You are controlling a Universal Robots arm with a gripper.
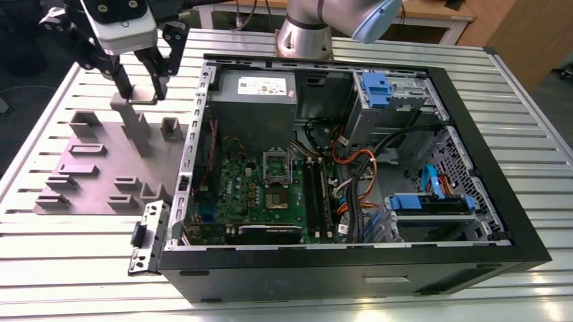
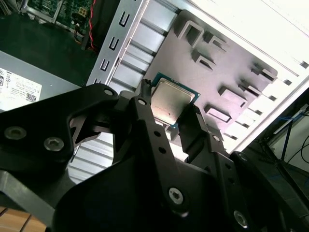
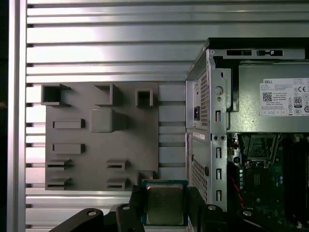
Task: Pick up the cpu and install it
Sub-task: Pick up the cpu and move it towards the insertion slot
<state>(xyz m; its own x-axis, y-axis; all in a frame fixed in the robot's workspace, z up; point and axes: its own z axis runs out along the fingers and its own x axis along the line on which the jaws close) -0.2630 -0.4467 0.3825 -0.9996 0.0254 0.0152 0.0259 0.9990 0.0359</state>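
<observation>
Claw (image 3: 165, 215) clenched on cpu (image 3: 165, 203). Chip pinched by opposite edges between both fingers (image 2: 149, 125), metal top facing wrist cameras. Grey fixture tray (image 3: 96, 159) beneath claw. Open computer case (image 1: 358, 168) beside claw; socket frame (image 3: 260, 147) well apart.

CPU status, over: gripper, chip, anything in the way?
Gripper shut on the cpu, above the grey fixture plate, beside the computer case. Not yet on the motherboard. Path to the open case looks clear.
</observation>
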